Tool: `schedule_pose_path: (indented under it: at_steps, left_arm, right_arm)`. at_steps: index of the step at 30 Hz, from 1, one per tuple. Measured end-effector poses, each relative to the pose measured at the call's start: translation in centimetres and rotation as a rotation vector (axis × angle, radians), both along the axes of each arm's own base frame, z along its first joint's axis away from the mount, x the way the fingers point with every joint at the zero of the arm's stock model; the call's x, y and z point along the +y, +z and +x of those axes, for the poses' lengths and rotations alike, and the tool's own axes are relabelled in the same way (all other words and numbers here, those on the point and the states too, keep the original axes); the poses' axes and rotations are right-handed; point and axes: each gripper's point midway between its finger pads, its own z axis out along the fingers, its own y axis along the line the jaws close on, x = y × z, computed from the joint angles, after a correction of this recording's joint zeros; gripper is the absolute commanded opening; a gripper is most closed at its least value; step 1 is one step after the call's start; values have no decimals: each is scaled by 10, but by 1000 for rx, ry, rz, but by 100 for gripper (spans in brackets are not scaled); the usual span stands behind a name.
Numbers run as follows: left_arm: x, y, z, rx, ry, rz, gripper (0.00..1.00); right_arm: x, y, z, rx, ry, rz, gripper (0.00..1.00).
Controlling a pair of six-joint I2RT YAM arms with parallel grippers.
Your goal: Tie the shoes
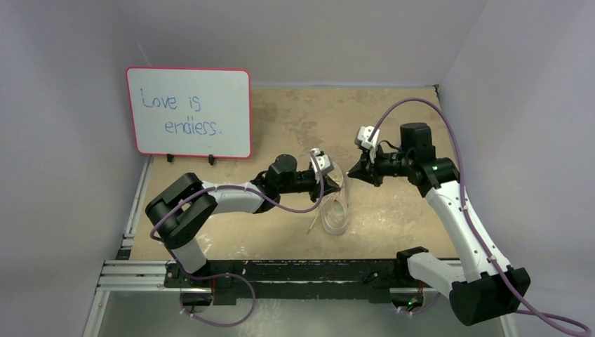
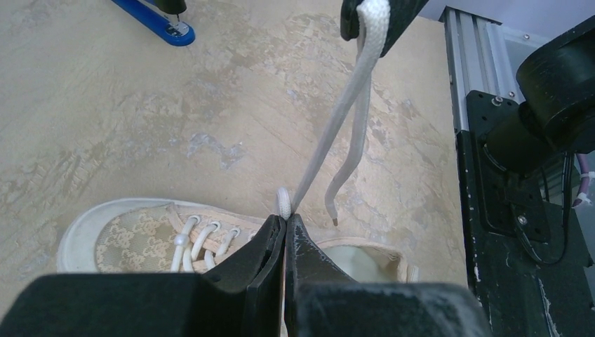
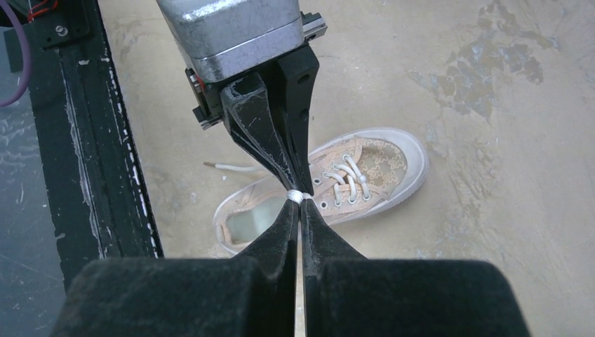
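Observation:
The shoe [image 1: 335, 210] is a pale pink-beige sneaker with white laces, lying on the table between the two arms. My left gripper [image 1: 334, 175] hovers over it, and the right gripper [image 1: 353, 173] faces it closely. In the left wrist view the left gripper [image 2: 285, 215] is shut on a white lace [image 2: 335, 123] above the shoe [image 2: 133, 235]. That lace runs up to the right gripper [image 2: 372, 14], and its loose end dangles below. In the right wrist view the right gripper [image 3: 298, 199] is shut on the lace, higher than the left gripper [image 3: 295, 184], above the shoe [image 3: 372, 172].
A whiteboard [image 1: 188, 112] with red trim stands at the back left, on small black feet [image 2: 165, 24]. Another lace end [image 3: 224, 166] lies on the table beside the shoe's heel. A black and aluminium rail [image 1: 281, 270] runs along the near edge. Grey walls close in both sides.

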Motion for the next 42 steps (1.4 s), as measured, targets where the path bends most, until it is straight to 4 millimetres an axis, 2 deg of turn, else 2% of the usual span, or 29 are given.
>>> schedule_pose_path:
  at_steps: [8,29,35,42]
  left_arm:
    - [-6,-1,-5,9,-23,-16,5]
    - [-18,-1,6,16,2,-49,12]
    - [-18,-4,8,17,10,-47,0]
    - [-20,-3,10,23,19,-50,0]
  right_arm:
    - [1,0,3,1,2,-2,0]
    - [0,1,2,0,13,-8,0]
    - [0,0,1,2,14,-9,0]
    - [0,0,2,-2,15,-15,0]
